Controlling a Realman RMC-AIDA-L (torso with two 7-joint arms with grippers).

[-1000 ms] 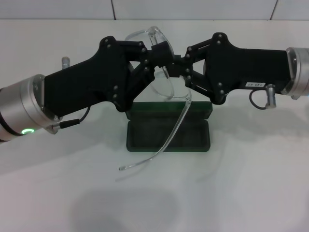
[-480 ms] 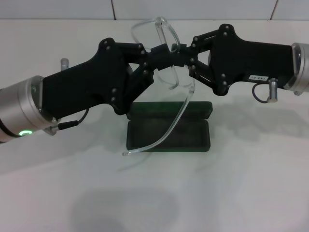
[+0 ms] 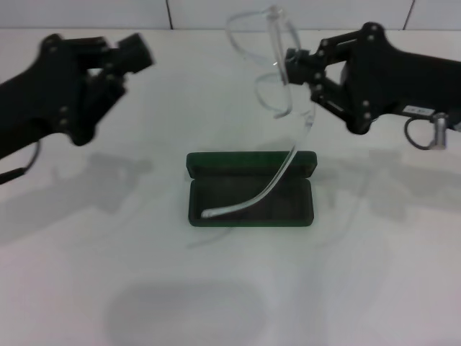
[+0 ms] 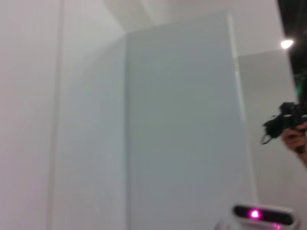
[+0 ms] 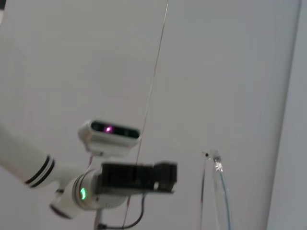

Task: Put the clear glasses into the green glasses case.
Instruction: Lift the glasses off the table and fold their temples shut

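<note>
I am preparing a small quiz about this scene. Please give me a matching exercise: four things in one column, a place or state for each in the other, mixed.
Things:
1. left claw
2. right claw
3. clear glasses
4. green glasses case

States:
a. lying open on the table
b. held in the air above the case
c. shut on the glasses
d. off to the side, holding nothing

Pairs: 1-d, 2-c, 3-b, 4-a

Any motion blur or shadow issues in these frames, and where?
Head view: left end effector smeared by motion blur; right end effector and clear glasses sharper; soft shadows on the table around the green glasses case. Left wrist view: soft throughout.
</note>
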